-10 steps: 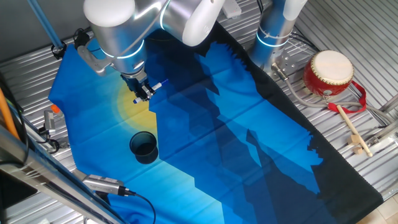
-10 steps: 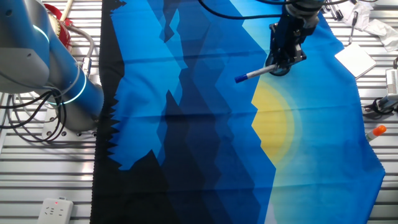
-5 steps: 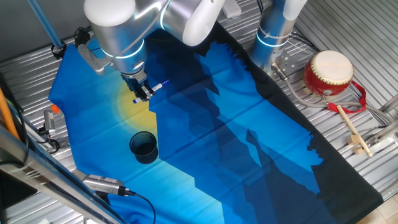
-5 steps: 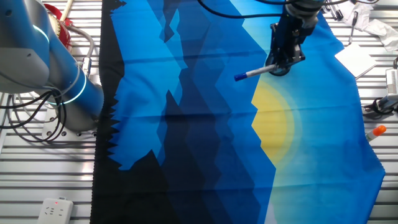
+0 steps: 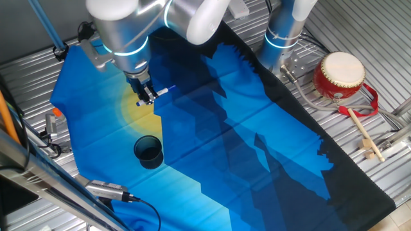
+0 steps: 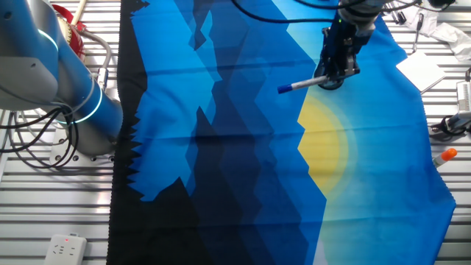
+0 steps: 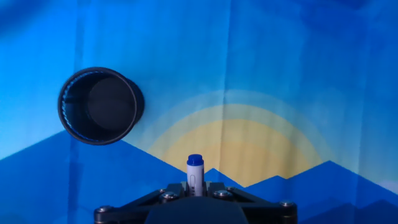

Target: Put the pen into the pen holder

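My gripper (image 5: pixel 147 95) is shut on the pen (image 5: pixel 160 90), a slim white marker with a blue tip, and holds it level above the yellow sun on the cloth. In the other fixed view the pen (image 6: pixel 300 85) sticks out left of the gripper (image 6: pixel 333 76). In the hand view the pen's blue end (image 7: pixel 195 161) rises between the jaws of the gripper (image 7: pixel 195 186). The pen holder (image 5: pixel 148 151), a dark round cup, stands upright on the cloth, nearer the front than the gripper. It shows at the upper left in the hand view (image 7: pixel 99 106), open and empty.
A red-and-cream drum (image 5: pixel 339 75) and a wooden drumstick (image 5: pixel 363 135) lie on the metal table at the right. The arm's base (image 5: pixel 282 32) stands at the back. An orange-capped item (image 6: pixel 444 155) and cables lie off the cloth's edge.
The gripper with the pen has turned slightly; the pen stays in its grasp. The pen holder has not moved.
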Available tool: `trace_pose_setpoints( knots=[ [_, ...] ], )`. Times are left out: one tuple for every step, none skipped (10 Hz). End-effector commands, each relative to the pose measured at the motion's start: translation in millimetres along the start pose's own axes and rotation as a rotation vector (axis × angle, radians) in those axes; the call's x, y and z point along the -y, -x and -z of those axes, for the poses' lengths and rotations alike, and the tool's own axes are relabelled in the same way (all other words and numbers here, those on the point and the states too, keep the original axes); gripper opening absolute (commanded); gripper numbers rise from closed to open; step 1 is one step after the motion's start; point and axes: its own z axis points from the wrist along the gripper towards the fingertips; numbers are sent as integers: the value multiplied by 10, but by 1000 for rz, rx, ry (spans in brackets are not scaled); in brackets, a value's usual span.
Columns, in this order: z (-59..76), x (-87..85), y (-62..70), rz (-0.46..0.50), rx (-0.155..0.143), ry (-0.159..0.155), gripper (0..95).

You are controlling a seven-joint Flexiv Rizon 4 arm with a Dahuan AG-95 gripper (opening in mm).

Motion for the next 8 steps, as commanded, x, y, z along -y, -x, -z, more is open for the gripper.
trace_pose_setpoints(
  knots=[
    [1,-3,7,13,1,-1,0],
    [1,-3,7,17,1,-2,0],
    [1,-3,7,27,4,-1,0],
    [22,-30,-12,30,2,-1,0],
    [64,-84,-54,26,-7,-1,0],
    [143,-196,-142,5,-26,0,0],
    [189,-269,-203,-7,-37,-2,0],
    [224,-330,-257,-18,-47,-3,0]
  ],
)
